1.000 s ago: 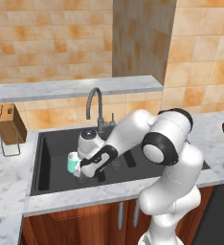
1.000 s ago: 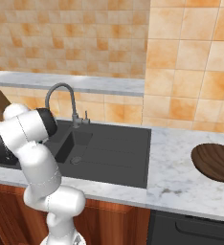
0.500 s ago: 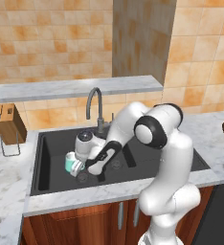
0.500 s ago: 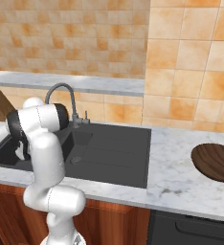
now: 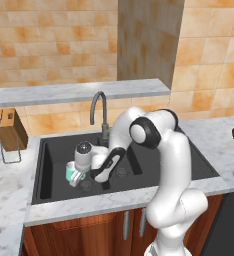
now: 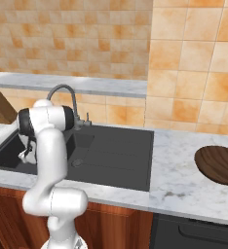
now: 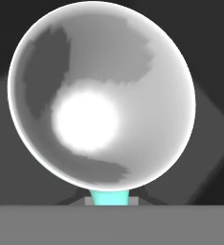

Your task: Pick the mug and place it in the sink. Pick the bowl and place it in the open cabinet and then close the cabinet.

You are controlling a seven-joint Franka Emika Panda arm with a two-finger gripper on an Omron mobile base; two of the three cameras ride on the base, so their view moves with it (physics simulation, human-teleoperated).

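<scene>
The sink [image 5: 54, 165] sets into the bench [image 6: 184, 182] and holds the mug [image 5: 72, 172] low in its left basin. The bowl [image 6: 219, 164] lies empty by the bench's right edge. The fingers [image 5: 79, 176] are closed on the mug's handle, white inside showing.

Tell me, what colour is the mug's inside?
White; the mug shows it best in the hand view.

Teal mug [image 5: 70, 172] low in sink [image 5: 49, 165] L basin; brown bowl [image 6: 219, 164] on counter.
</scene>
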